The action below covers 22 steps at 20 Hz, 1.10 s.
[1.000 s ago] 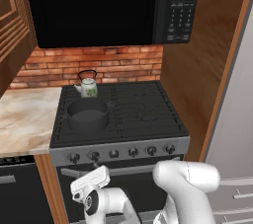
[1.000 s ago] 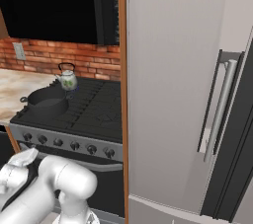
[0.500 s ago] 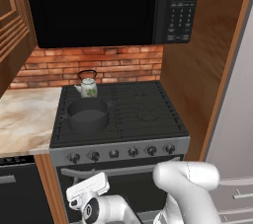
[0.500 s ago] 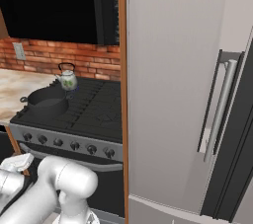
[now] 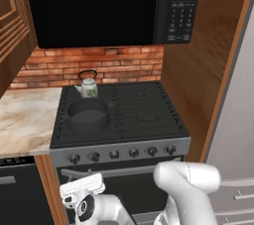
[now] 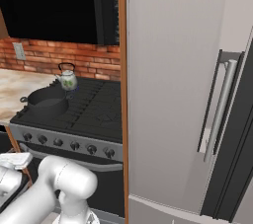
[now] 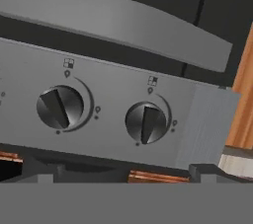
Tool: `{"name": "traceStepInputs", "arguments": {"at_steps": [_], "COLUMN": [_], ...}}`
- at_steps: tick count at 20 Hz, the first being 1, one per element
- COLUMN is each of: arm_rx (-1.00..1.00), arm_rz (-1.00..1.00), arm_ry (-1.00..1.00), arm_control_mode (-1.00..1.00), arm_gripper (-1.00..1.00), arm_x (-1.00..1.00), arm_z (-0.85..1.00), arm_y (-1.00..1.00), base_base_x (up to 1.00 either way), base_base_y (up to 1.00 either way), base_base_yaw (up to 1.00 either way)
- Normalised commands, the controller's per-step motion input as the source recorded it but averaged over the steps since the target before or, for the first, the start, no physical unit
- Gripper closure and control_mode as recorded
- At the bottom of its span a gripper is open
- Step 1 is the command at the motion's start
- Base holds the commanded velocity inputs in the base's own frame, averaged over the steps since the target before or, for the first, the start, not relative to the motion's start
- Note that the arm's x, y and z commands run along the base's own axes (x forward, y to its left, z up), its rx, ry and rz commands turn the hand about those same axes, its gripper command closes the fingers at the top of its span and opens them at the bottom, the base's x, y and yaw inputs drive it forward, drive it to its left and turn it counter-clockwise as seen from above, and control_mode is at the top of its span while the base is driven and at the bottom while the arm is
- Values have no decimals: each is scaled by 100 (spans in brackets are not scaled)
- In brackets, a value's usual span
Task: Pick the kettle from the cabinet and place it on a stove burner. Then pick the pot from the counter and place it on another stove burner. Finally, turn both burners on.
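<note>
Since a second ago my wrist has sunk lower in front of the oven door, while the kettle (image 5: pixel 89 85) and pot (image 5: pixel 88 115) have stayed put. Both sit on the cooktop (image 5: pixel 144 115): the kettle on the back left burner against the brick wall (image 5: pixel 119 65), the pot on the front left burner just before it, beside the counter (image 5: pixel 25 120). My gripper (image 5: pixel 79 188) hangs below the knob panel (image 5: pixel 121 153), fingers spread wide and holding nothing. Up close I face two dark knobs (image 7: pixel 60 107) on the steel front, with the oven handle (image 7: pixel 113 18) running beyond them.
</note>
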Motion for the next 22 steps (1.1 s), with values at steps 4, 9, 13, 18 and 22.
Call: {"name": "traceStepInputs", "arguments": {"at_steps": [4,9,13,18,22], "arm_rx": [10,9,5,4,2], "arm_rz": [0,0,-1,-1,0], "arm_ry": [2,4,4,6,3], "arm_control_mode": [-100,-100,-100,-100,-100], "arm_gripper": [-100,-100,-100,-100,-100], "arm_x": [13,16,24,35,18], "arm_z": [0,0,0,0,0], "arm_y": [14,0,0,11,10], "base_base_x": [0,0,0,0,0], "base_base_y": [0,0,0,0,0], "base_base_yaw": [0,0,0,0,0]}}
